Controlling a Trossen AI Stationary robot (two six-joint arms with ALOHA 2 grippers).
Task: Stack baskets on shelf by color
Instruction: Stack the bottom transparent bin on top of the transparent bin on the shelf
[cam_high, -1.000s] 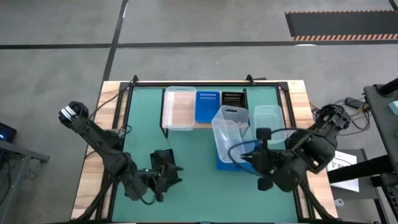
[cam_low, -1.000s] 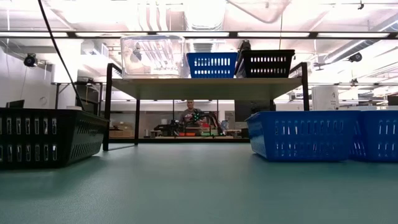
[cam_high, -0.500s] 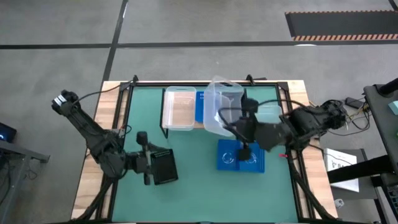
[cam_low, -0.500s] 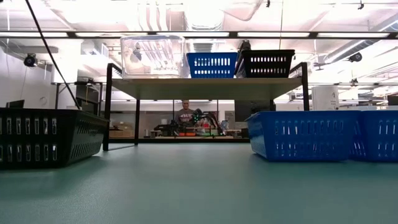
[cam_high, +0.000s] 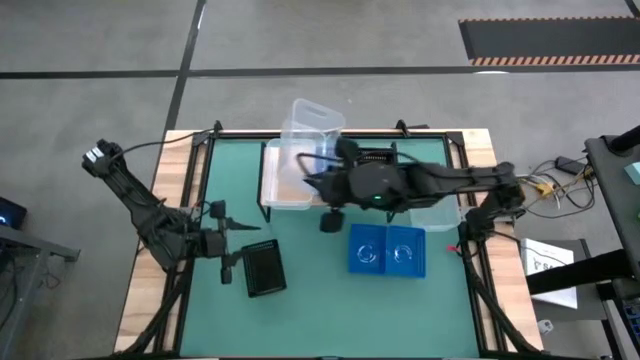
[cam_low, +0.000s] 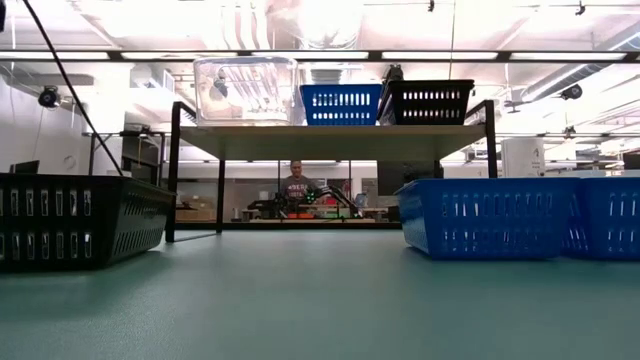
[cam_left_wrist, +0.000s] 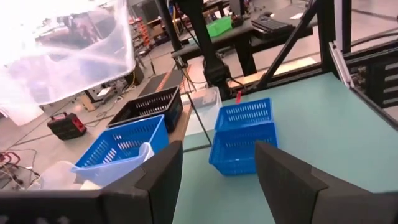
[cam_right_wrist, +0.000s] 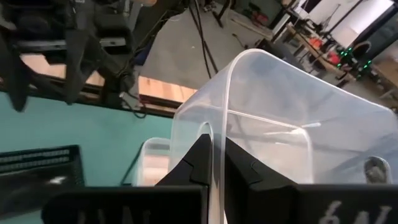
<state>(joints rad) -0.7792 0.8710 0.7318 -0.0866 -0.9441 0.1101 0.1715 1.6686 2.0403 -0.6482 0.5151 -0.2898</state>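
My right gripper (cam_high: 322, 178) is shut on a clear tub (cam_high: 312, 132) and holds it tilted in the air above the clear tub (cam_high: 286, 180) that stands on the shelf (cam_low: 330, 141). A blue basket (cam_low: 340, 103) and a black basket (cam_low: 430, 100) also stand on the shelf board. My left gripper (cam_high: 236, 245) is open, left of a black basket (cam_high: 265, 268) on the table, touching nothing. Two blue baskets (cam_high: 387, 250) sit side by side on the table. My right gripper pinches the upper wall of the clear tub at its rim (cam_right_wrist: 219, 134), with one finger (cam_right_wrist: 242, 167) inside and the other outside. It reaches level from the table's right. The tub is lifted clear and tilted, above the shelf's clear tub (cam_right_wrist: 152, 155).
Another clear tub (cam_high: 440, 212) lies on the table's right, partly under my right arm. The green mat has open room between the black basket and the blue baskets. A person sits in the room far behind the shelf (cam_low: 296, 182).
My right gripper has carried the clear tub from above the blue baskets toward the far edge and left, and now has it over the shelf's clear tub. My left gripper has drawn back toward the left edge, away from the black basket, which stays on the table.
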